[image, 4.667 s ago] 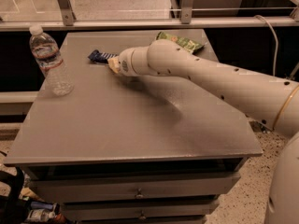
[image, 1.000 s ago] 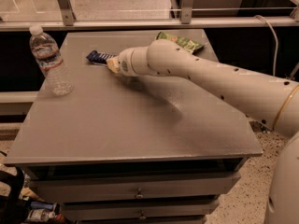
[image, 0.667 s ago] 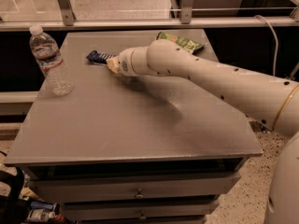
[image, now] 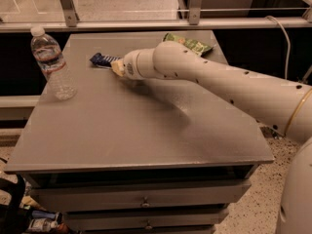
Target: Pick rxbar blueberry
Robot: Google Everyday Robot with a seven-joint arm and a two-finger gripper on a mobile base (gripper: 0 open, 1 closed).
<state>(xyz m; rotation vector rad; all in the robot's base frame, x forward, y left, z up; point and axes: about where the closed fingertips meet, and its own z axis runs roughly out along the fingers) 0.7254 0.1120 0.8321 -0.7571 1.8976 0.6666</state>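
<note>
At the bar: gripper shut and still at the far left of the counter

Find the rxbar blueberry (image: 101,59) lying flat on the grey counter (image: 146,135), far and left of centre, its right end meeting the tip of the end effector (image: 116,68). Shut, but cannot tell whether empty or already pinching the wrapper, since the white arm (image: 234,87) masks the tip. Stands still, reaching in low from the right, almost skimming the surface.

To do this step well, settle the contact first. Keep low and level, and take the thin wrapper across its narrow width. Grip gently enough not to squirt the slick packet away to the left. Lift straight up before drawing back. Avoid any sweep left toward the water bottle (image: 50,57), upright near the left edge and probably easy to tip. Mind also the green snack bag (image: 189,44) just beyond the arm at the far edge; not the target.

Under the bar, a smooth, matte, flat top, likely offering little grip, so expect sliding rather than catching. Below the front edge, drawers (image: 146,203) with small pulls. Past the far edge, a metal rail (image: 146,25) with upright posts. At the right, a speckled floor (image: 253,213) and a pale cable (image: 285,38) hanging down.
</note>
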